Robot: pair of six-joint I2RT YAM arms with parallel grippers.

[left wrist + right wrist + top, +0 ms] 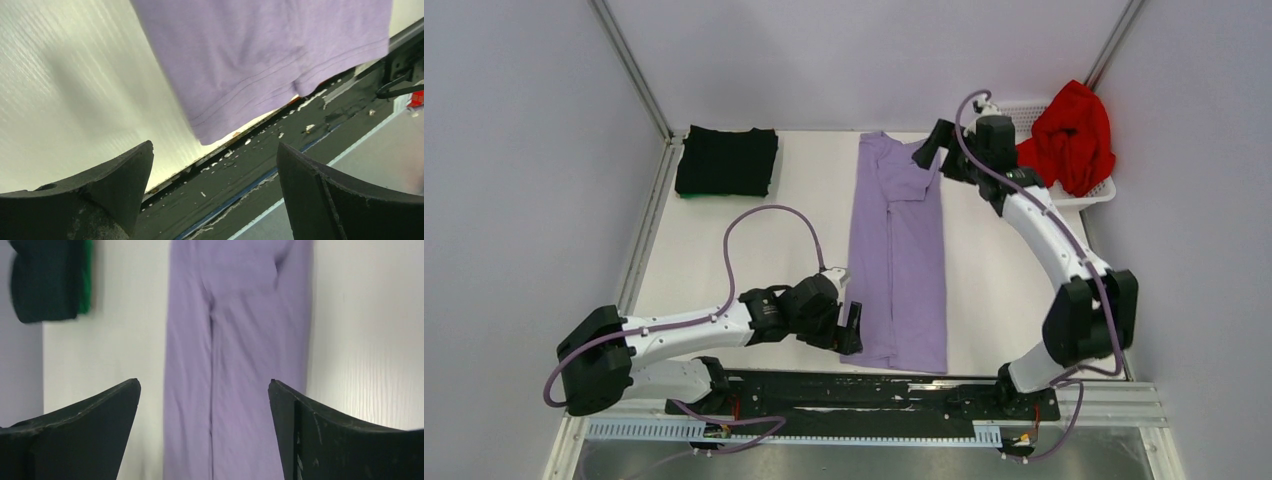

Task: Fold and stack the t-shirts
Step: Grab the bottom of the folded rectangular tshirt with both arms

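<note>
Lavender t-shirt (902, 250) lies in a long strip on the table (724, 260); left gripper (852, 328) at its 7 o'clock hem corner, right gripper (927, 148) at 1 o'clock, both spread wide, empty. Open room at 9 and 3.

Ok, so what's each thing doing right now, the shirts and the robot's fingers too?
purple shirt: folded into a long strip, lying flat.
black shirt: folded into a square, at the far left corner.
red shirt: crumpled, piled in the white basket.
left fingers: open, holding nothing.
right fingers: open, holding nothing.
</note>
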